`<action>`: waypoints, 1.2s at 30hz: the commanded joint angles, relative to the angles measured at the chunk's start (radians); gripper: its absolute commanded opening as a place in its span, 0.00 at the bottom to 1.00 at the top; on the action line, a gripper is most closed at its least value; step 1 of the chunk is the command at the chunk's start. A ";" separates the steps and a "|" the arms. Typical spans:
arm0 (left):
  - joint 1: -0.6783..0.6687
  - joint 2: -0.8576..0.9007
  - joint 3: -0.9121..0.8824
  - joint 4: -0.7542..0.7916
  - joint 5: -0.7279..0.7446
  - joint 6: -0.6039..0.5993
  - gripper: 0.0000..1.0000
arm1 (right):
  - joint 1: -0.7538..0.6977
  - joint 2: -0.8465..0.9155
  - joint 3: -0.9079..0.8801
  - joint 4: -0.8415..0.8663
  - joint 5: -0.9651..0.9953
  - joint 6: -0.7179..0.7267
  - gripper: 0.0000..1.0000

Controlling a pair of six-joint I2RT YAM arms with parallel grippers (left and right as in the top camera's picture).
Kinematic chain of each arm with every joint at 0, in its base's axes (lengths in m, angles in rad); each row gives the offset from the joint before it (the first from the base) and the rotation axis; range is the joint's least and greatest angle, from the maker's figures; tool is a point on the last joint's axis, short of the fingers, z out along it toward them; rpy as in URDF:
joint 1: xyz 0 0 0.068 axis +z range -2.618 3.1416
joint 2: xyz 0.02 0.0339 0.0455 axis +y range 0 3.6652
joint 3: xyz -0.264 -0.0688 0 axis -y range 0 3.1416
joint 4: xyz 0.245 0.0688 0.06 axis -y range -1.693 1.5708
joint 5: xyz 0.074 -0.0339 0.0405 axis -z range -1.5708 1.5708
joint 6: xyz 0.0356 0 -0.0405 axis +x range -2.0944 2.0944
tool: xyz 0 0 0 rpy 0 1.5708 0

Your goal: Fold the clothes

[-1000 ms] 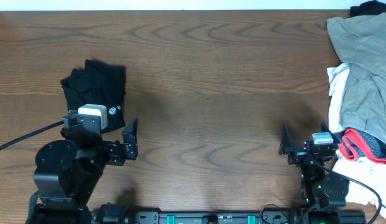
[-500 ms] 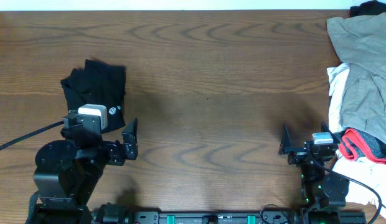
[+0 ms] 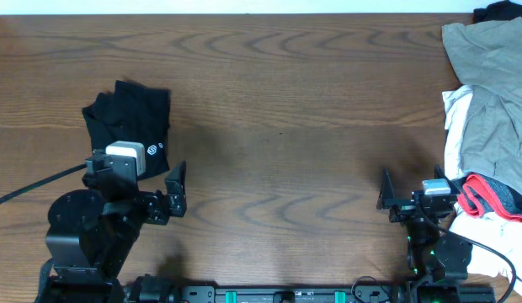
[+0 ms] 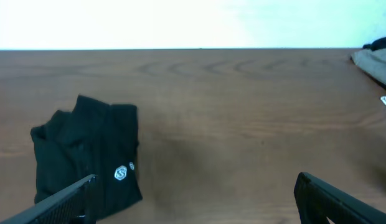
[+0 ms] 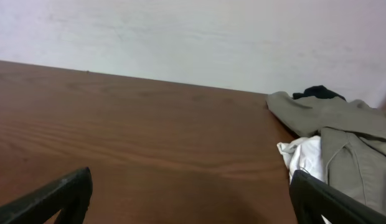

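Lying folded, clothes [image 3: 129,115] partly hidden under left arm [image 3: 84,231], left claw [image 4: 194,182] and right claw [image 5: 192,179] released.

A robotics lab bench, by every sign: a wood-grain table [image 3: 286,101] set against a bare pale wall [image 5: 180,31], the left arm [image 3: 80,240] and the right arm [image 3: 434,248] mounted at its near edge, a black rail [image 3: 286,295] with green fittings between them, a cable [image 3: 34,187] trailing off left. A heap of laundry [image 3: 488,126] lies at the right edge.
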State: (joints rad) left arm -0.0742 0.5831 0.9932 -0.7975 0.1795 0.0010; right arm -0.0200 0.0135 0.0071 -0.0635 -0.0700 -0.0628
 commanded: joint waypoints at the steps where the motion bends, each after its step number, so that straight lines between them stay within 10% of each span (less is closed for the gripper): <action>1: 0.037 -0.037 -0.006 -0.030 -0.009 0.013 0.98 | 0.007 0.000 -0.002 -0.006 0.011 -0.013 0.99; 19: 0.080 -0.417 -0.246 -0.042 -0.174 0.018 0.98 | 0.007 0.000 -0.002 -0.006 0.011 -0.013 0.99; 36: 0.091 -0.581 -0.711 0.558 -0.173 0.105 0.98 | 0.007 0.000 -0.002 -0.006 0.011 -0.013 0.99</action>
State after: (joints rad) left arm 0.0071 0.0113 0.3332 -0.3202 0.0181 0.0696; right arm -0.0196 0.0139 0.0071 -0.0643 -0.0696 -0.0628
